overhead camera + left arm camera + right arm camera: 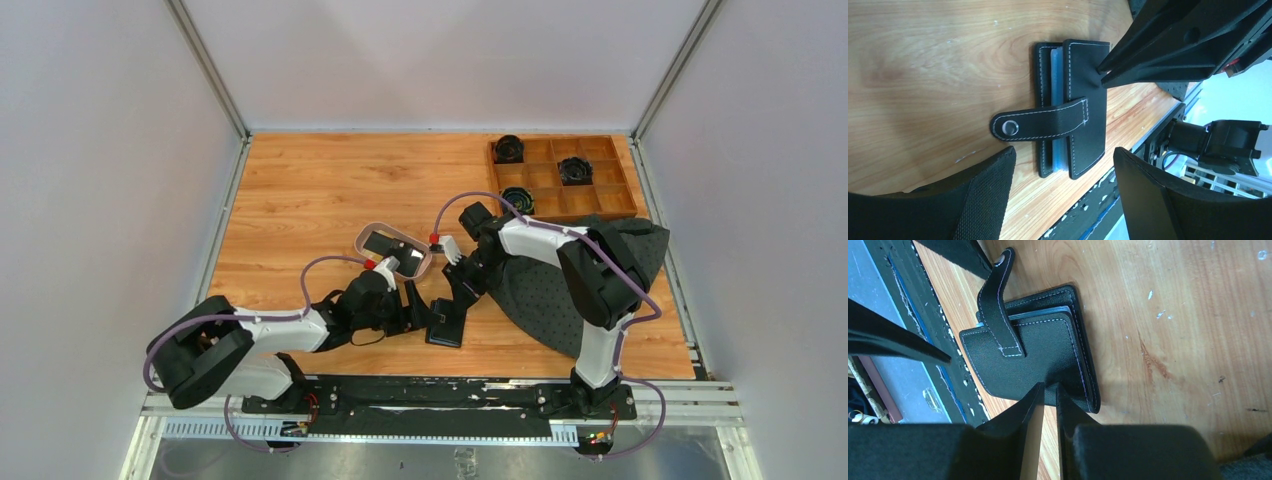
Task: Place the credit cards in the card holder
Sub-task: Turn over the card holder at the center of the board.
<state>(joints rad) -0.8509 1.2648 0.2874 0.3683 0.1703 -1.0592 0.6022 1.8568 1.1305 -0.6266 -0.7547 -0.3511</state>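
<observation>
Right pincer (1049, 389) is shut against the card holder's (1038, 350) top cover by its folded spine, while the left pincer (1064, 155) hangs released, its fingers (988, 190) spread either side of the holder and touching nothing. The holder lies on the wooden surface (923, 60) near its front edge, between the two arms, folded over with its snap tab (1040, 122) unfastened. It looks light and floppy — soft stitched leather that will likely bend rather than lift as one piece, so the cover edge suits peeling it open while the other flap is pinned down. The credit cards (383, 243) in the oval tray (360, 240) look thin, stiff and probably slick, best taken by an edge. Inner slots are hidden — only pale blue sleeve edges (1058, 100) show, and I cannot tell how many cards the tray holds.
</observation>
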